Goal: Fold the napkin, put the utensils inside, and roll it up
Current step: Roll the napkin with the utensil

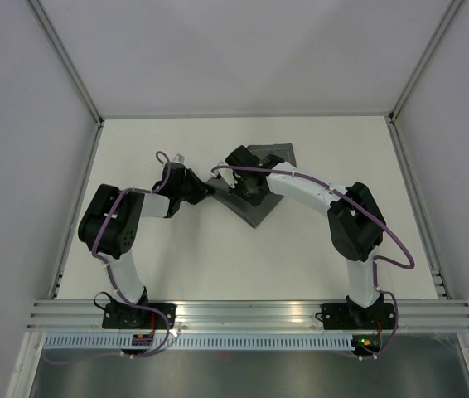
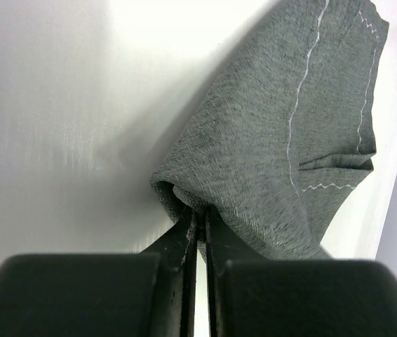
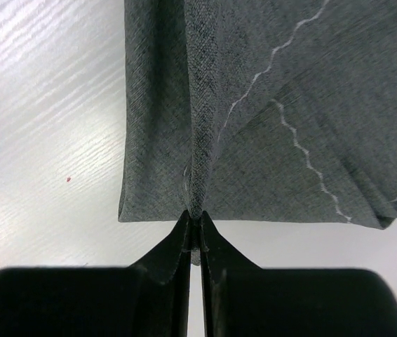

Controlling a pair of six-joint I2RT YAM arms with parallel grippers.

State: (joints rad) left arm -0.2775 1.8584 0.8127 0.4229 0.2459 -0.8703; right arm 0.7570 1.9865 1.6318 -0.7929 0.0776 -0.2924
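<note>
The left gripper [image 2: 197, 216] has its jaws pressed almost fully together, with only a thin layer of cloth between them. It is pinching a bunched fold of the grey napkin [image 2: 268, 140] at the tips of its fingers. From this grip the cloth rises up and away from the white table [image 2: 58, 105], and a light stitched line [image 2: 304, 77] runs along it.

The right gripper [image 3: 193, 223] is also clenched. Its two fingers pinch a lifted flap of the napkin, held up above the layer lying on the table. A light zigzag seam [image 3: 304, 151] crosses the cloth on the right of that flap.

In the top view the napkin lies crumpled and partly folded in the far middle part of the table, between the two arms. Both grippers meet at it, the left one at its left corner and the right one above its middle.
</note>
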